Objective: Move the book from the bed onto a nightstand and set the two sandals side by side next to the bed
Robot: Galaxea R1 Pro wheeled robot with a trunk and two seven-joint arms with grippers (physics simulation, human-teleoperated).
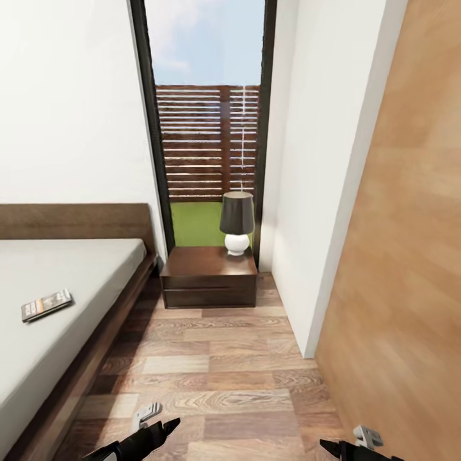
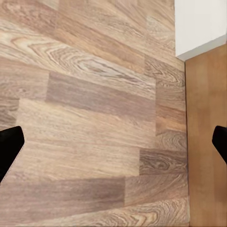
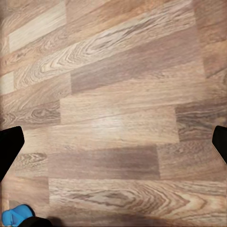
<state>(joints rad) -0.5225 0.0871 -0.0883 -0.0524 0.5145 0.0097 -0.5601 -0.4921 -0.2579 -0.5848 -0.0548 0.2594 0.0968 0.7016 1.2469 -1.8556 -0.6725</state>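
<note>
1. Book (image 1: 46,305), dark-covered with pale lettering, lay flat on the grey mattress of the bed (image 1: 77,269), toward the left of the head view and well away from both grippers.
2. Bed frame and headboard were dark brown wood; the bed ran along the left side of the bedroom, its headboard against the far white wall (image 1: 70,102).
3. Just right of the headboard, at the far end of the floor strip, stood a nightstand (image 1: 209,276), low and dark brown, with two drawer fronts showing.
4. On its top, toward the far right corner, sat a lamp (image 1: 237,223) with a dark shade and a round white base.
5. Behind the nightstand rose a tall dark-framed window (image 1: 206,115) showing a slatted wooden fence, grass and sky.
6. A light wooden panel (image 1: 410,243) filled the right side, next to a white wall section.
7. The left gripper (image 2: 113,144) hung over bare wood-plank floor (image 1: 211,371), fingers spread wide apart, holding nothing.
8. The right gripper (image 3: 113,144) was likewise spread over the planks, with nothing between its fingers.
9. In the right wrist view a bright blue object (image 3: 15,216), possibly one sandal, peeked in at the picture's edge; too little of it showed to be sure.
</note>
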